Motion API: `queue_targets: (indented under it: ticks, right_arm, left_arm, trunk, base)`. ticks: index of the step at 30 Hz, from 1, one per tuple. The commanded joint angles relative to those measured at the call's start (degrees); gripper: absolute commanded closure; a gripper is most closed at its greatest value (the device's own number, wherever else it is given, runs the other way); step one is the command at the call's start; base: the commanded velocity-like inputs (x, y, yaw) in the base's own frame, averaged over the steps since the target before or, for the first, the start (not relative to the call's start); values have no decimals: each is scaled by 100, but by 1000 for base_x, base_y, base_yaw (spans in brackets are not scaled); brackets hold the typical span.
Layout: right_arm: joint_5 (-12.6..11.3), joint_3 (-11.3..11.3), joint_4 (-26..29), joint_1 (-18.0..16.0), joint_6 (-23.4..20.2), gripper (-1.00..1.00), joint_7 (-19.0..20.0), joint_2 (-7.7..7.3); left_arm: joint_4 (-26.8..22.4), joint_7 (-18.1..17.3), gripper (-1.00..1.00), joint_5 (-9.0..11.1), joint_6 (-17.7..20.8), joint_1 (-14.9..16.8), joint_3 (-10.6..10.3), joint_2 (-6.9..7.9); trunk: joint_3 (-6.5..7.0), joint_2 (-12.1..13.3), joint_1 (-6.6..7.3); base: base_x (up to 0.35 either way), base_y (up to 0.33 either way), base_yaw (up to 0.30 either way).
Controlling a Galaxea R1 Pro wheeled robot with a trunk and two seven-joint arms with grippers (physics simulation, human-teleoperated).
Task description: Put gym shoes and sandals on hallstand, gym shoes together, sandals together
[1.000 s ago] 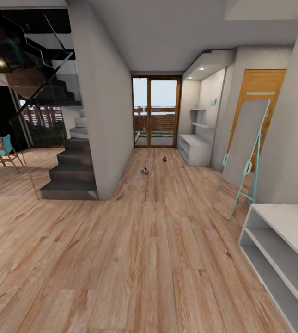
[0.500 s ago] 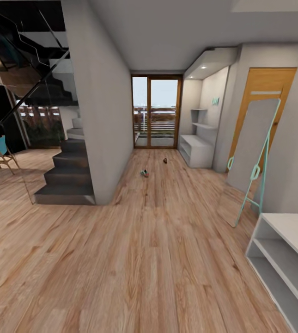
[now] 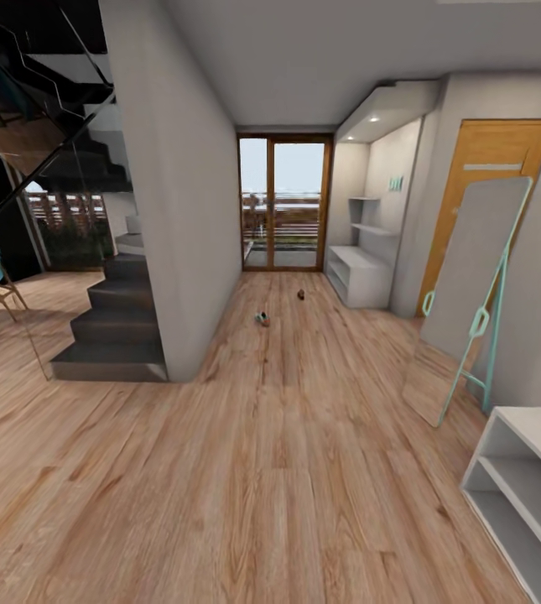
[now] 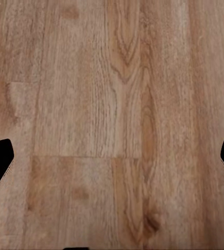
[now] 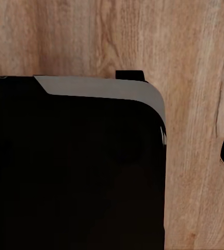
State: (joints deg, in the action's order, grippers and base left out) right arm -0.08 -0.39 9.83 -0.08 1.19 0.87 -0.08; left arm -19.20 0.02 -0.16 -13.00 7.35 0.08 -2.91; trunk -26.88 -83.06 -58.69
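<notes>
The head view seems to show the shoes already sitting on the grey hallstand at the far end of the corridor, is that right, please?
Not quite: the head view shows a gym shoe and a small dark item lying on the corridor floor, short of the grey hallstand, not on it.

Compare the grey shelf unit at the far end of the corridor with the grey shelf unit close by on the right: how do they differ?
The far shelf unit stands in a lit alcove with wall shelves above it; the near shelf unit is cut off by the picture's edge. The far one looks small and shows whole, while the near one looms large, its open tiers plain. Both are light grey, low, and stand on the wood floor.
</notes>
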Motion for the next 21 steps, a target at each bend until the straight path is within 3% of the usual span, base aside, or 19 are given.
queue_targets:
  ticks: [1, 21]
  right_arm:
    - [-1, -4, 3, -1, 13, -100, 9, -1]
    - [-1, -4, 3, -1, 9, -100, -5, -2]
  left_arm:
    - [4, -1, -100, -2, -19, 3, 1, 0]
    - [4, -1, -100, -2, -19, 3, 1, 1]
  trunk:
    - [-5, -2, -3]
    - [-5, -2, -3]
  base:
    - [345, 0, 0]
    - [345, 0, 0]
